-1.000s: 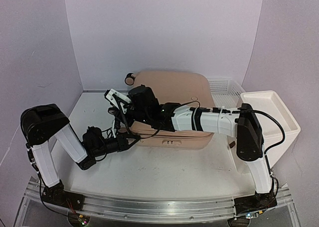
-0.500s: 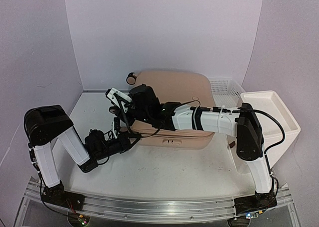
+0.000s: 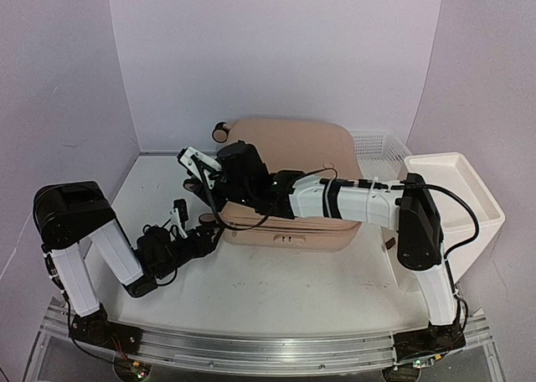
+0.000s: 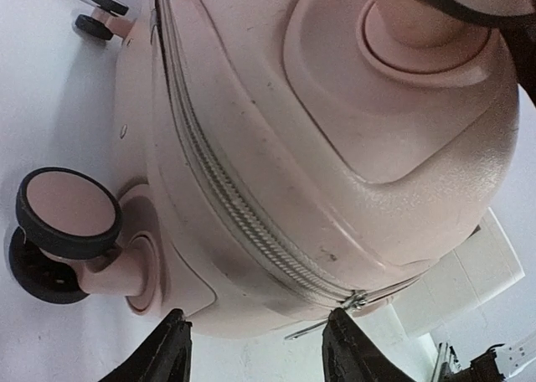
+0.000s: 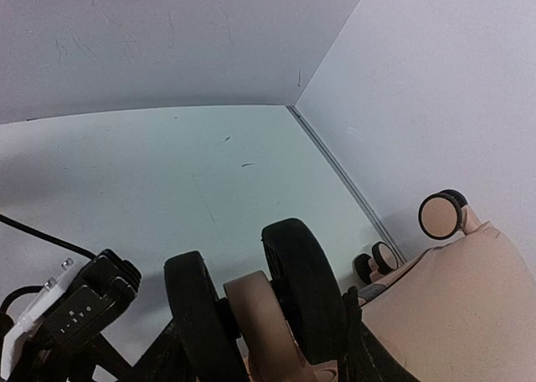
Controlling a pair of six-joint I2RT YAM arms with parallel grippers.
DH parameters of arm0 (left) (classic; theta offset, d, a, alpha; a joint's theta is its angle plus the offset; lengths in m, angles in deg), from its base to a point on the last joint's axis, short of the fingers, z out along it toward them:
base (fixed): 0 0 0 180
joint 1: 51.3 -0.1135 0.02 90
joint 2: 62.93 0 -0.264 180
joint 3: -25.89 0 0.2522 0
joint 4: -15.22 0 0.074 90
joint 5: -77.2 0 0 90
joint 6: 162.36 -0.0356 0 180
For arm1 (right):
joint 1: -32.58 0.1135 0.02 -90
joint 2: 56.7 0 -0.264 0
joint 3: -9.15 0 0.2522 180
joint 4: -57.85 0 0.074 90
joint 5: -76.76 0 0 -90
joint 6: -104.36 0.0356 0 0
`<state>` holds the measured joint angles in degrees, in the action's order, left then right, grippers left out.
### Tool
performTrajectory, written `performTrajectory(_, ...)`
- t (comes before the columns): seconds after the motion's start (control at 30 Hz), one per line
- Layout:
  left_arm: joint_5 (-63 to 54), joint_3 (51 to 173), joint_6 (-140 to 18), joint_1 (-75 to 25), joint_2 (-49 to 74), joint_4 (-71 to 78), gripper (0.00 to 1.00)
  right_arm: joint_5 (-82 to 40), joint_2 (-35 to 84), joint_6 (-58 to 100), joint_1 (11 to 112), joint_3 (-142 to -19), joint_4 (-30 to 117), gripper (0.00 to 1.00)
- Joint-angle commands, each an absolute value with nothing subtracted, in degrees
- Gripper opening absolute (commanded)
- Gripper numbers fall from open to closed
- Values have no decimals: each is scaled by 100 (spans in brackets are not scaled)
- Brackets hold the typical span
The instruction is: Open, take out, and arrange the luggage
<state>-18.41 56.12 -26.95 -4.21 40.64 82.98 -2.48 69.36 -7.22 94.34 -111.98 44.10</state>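
From the top view, the luggage [image 3: 289,160] lies flat and closed at the back of the table [image 3: 276,290], toward twelve o'clock. My right arm stretches across it to its nine o'clock end, where the right gripper [image 3: 199,179] sits at a corner. The left gripper [image 3: 191,218] hovers just off the case's eight o'clock corner, touching nothing. On the left wrist view, its fingers are apart with nothing between them. The zipper [image 4: 243,223] runs shut from eleven down to five o'clock, and the zipper pull [image 4: 352,301] dangles at five, just ahead of the fingers. On the right wrist view, a black double caster [image 5: 243,307] fills the gap between my fingers, so I read that hand as clamped on the wheel and bracing the case. I judge we're at the opening step, with unzipping not yet done. Next I need to nudge the left hand toward five o'clock, pinch that small tab squarely, then draw it along the track while the right hand steadies the shell.
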Motion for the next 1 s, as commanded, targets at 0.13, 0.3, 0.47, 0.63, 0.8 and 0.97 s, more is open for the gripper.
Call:
performTrajectory(0.13, -1214, 6016, -3385, -402, 4233, 8411, 56, 323, 6631, 308, 9402, -11933, 5253, 0)
performTrajectory(0.3, -433, 6188, -3545, -392, 4290, 8408, 69, 302, 6611, 298, 9403, -11964, 5235, 0)
performTrajectory(0.47, -358, 6430, -3251, -393, 4582, 8408, 86, 249, 6633, 308, 9415, -11993, 5190, 0)
performTrajectory(0.63, -149, 6606, -3152, -393, 4459, 8410, 79, 268, 6595, 298, 9430, -11948, 5183, 0)
performTrajectory(0.8, 46, 6650, -3098, -387, 4118, 8409, 70, 280, 6582, 259, 9437, -11965, 5183, 0)
performTrajectory(0.97, -249, 6502, -3107, -384, 3838, 8412, 66, 279, 6577, 232, 9445, -11968, 5183, 0)
